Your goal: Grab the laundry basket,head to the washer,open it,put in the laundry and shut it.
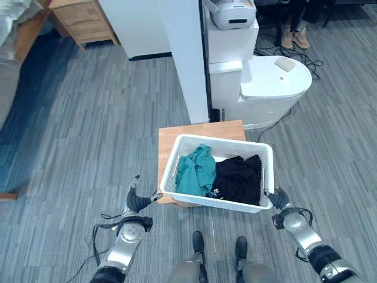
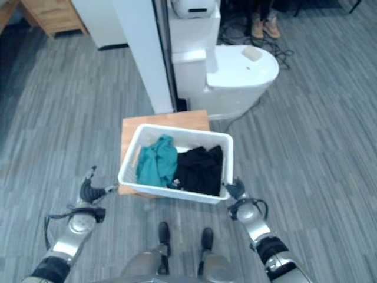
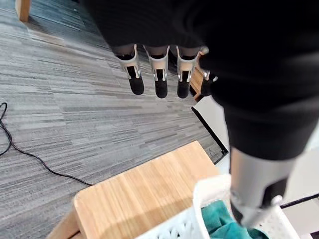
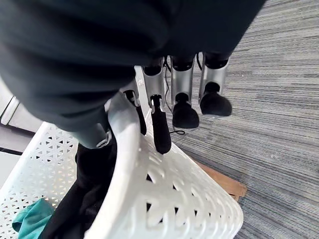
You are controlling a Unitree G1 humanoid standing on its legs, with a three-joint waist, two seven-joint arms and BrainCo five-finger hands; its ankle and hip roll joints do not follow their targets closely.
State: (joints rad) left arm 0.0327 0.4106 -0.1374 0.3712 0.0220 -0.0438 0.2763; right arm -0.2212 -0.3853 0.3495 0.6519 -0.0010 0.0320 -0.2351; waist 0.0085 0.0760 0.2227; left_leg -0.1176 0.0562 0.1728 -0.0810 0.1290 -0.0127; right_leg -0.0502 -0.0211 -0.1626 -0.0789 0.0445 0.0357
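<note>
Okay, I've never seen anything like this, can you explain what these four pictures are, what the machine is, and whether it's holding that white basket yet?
This is a two-legged humanoid robot. Two pictures come from cameras in its head, looking down; the other two sit on its wrists, looking along the fingers. A white laundry basket rests on a low wooden stand and holds a teal garment and a black garment. The right hand is at the basket's corner, with fingers and thumb closed on its rim. The left hand is open beside the basket, apart from it. So only the right hand grips it yet.

Stool [image 1: 171,137] mostly hidden under basket [image 1: 177,158]; person's shoes [image 1: 293,38] cut off.
</note>
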